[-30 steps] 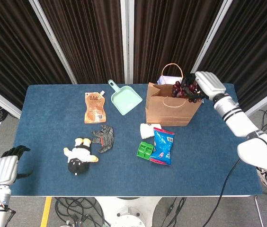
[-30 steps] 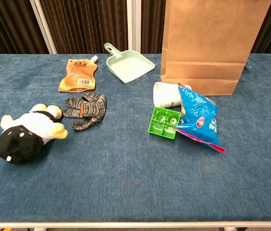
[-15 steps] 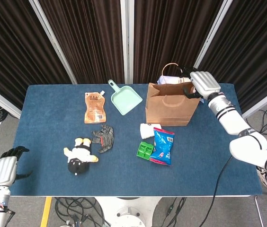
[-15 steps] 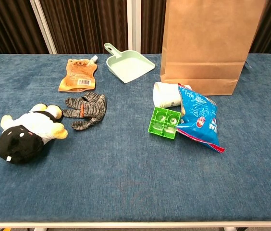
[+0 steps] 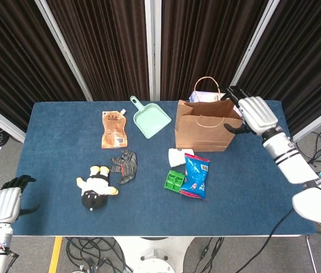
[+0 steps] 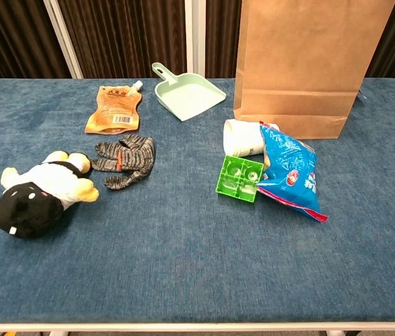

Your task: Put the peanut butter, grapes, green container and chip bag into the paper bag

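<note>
Our right hand (image 5: 257,114) empty, fingers spread, at paper bag (image 5: 207,125) rim. Left hand (image 5: 5,203) idle, apparently curled. Blue chip bag (image 6: 290,171) at bag's six o'clock: light, crinkly, slippery; we'd pinch sealed edge.

Chip bag (image 6: 290,177) and green container (image 6: 240,178) side by side before the paper bag (image 6: 304,66).

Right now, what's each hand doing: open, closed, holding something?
Left hand: fingers curled in, holding nothing.
Right hand: open beside the paper bag, holding nothing.
</note>
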